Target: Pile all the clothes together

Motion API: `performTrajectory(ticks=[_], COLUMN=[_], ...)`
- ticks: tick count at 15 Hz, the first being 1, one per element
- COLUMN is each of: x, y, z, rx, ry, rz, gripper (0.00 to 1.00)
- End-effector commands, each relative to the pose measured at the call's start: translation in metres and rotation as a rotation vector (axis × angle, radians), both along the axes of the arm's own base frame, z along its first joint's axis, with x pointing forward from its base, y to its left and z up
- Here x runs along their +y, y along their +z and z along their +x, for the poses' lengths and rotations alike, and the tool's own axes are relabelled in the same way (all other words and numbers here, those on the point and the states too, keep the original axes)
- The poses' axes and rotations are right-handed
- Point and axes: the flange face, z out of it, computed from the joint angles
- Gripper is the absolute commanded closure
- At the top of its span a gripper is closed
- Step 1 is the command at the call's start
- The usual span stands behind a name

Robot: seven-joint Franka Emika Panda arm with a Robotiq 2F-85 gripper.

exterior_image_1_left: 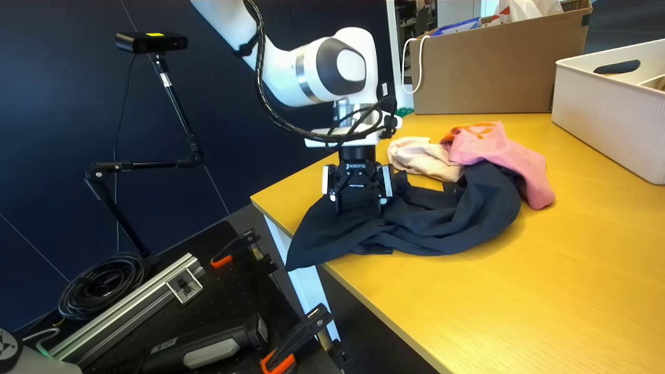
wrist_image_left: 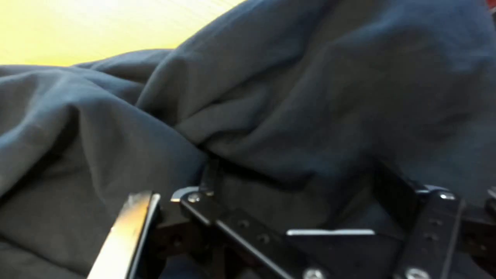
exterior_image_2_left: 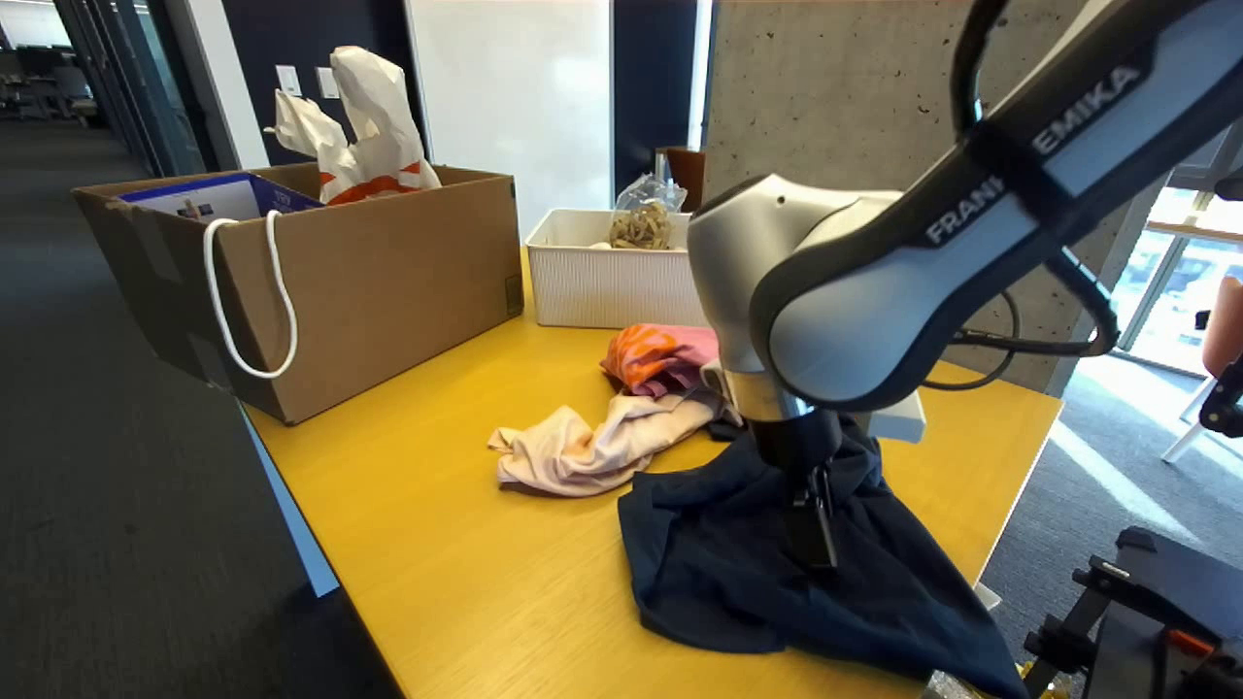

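A large dark navy garment (exterior_image_1_left: 441, 223) lies crumpled on the table, one corner hanging over the edge; it fills most of the wrist view. Over its far end rests a bright pink garment (exterior_image_1_left: 524, 161) with an orange patch. Beside these, a cream-white garment (exterior_image_2_left: 583, 451) is bunched up, touching the pink one (exterior_image_2_left: 685, 354). My gripper (exterior_image_1_left: 360, 208) points down at a slant towards the navy cloth, its jaws wide apart. In the wrist view, navy fabric (wrist_image_left: 240, 100) shows between and beyond the spread fingers of the gripper (wrist_image_left: 300, 178), not pinched. Whether the fingertips press into it is hard to tell.
A brown cardboard box (exterior_image_2_left: 388, 301) with bags stands at the table's end. Near it is a rigid white box (exterior_image_1_left: 613, 114). The yellow table (exterior_image_1_left: 545, 291) ends close to the gripper; clamps (exterior_image_1_left: 298, 337) and a black bench sit lower beyond that edge.
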Motion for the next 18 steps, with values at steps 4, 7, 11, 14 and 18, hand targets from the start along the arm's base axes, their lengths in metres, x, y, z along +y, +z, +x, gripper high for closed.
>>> performTrajectory(ticks=[4, 7, 11, 14, 18], x=[0.024, 0.029, 0.039, 0.054, 0.076], y=[-0.03, -0.023, -0.008, 0.008, 0.044], z=[0.022, 0.03, 0.037, 0.041, 0.043], rx=[-0.037, -0.067, -0.096, -0.123, -0.194], ry=[0.069, 0.064, 0.045, 0.031, 0.019], rz=[-0.051, -0.043, -0.035, -0.038, -0.028], gripper=[0.26, 0.49, 0.8, 1.0, 0.99])
